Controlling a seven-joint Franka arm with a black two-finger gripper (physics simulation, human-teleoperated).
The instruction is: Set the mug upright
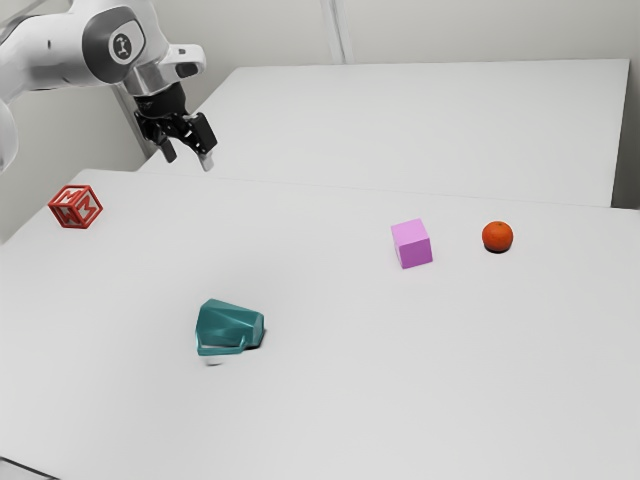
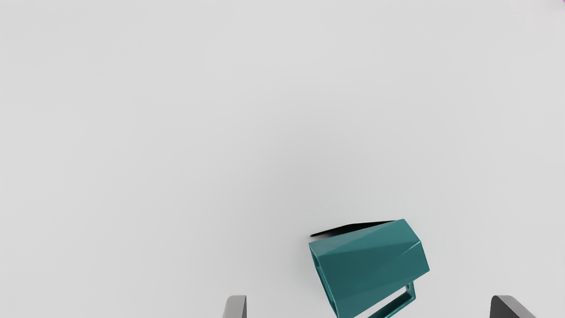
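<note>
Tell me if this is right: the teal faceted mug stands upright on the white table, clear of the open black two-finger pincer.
Not quite: the mug lies on its side, as the exterior view shows. It is on the table and clear of the open pincer, as you said.

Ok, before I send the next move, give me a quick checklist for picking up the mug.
1. Gripper open: ok, fingers wide apart.
2. Gripper clear of the mug: ok, raised away from it.
3. Mug upright: not ok, on its side.
4. Handle in sight: ok.
5. Neighbors off the mug: ok; pink cube, orange and red letter block stand apart.
6. Mug empty: cannot tell.
</note>
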